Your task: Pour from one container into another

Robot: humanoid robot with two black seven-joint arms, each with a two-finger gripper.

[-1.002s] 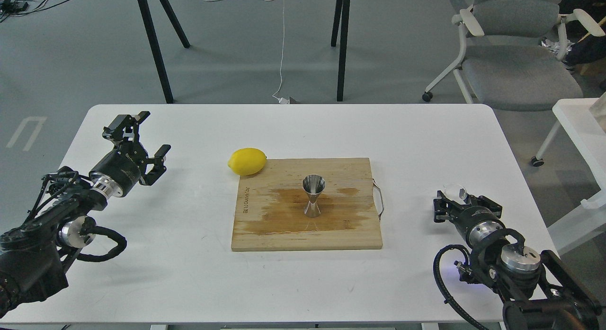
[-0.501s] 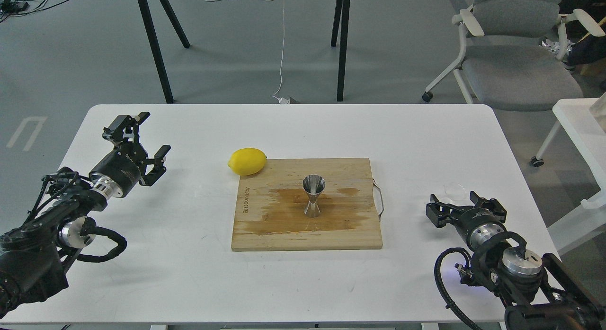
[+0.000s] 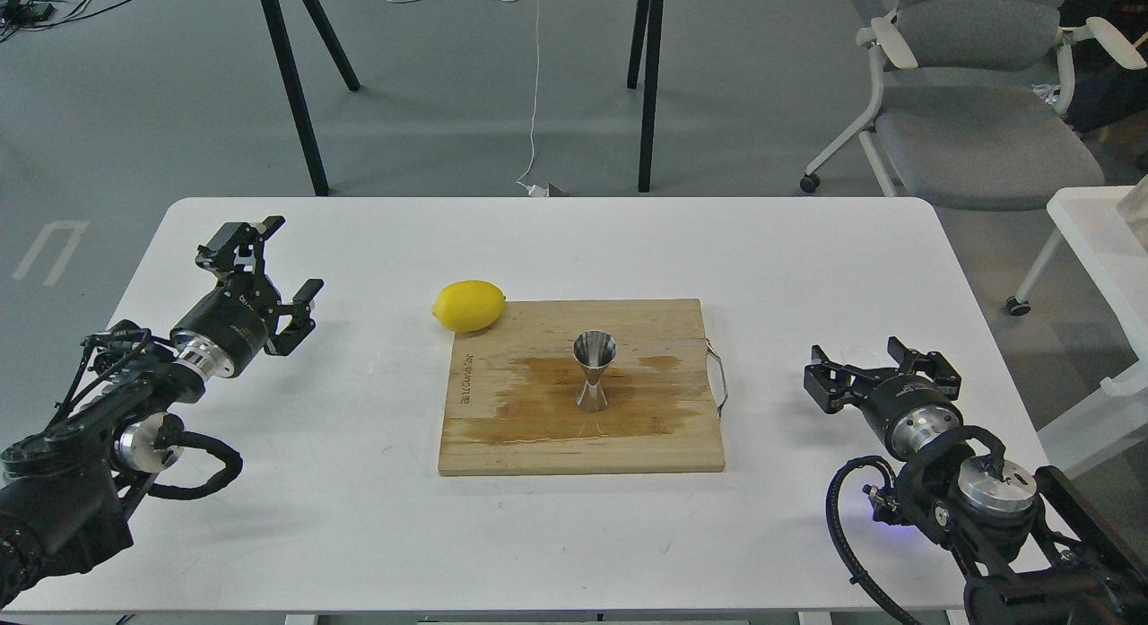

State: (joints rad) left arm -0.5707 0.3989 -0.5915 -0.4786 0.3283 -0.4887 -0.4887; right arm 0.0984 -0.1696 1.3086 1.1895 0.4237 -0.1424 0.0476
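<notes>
The steel jigger stands upright on the wet wooden cutting board at the table's middle. The clear glass cup shows only faintly on the white table at the right, between the spread fingers of my right gripper, which is open and does not hold it. I cannot tell whether the cup holds anything. My left gripper hovers open over the table's left side, far from both containers, with nothing in it.
A yellow lemon lies touching the board's far left corner. A metal handle sticks out from the board's right edge. A brown wet stain spreads around the jigger. An office chair stands beyond the table's far right.
My right gripper opened and let go of the glass cup, which now stands on the table between its fingers. The left arm barely moved.
</notes>
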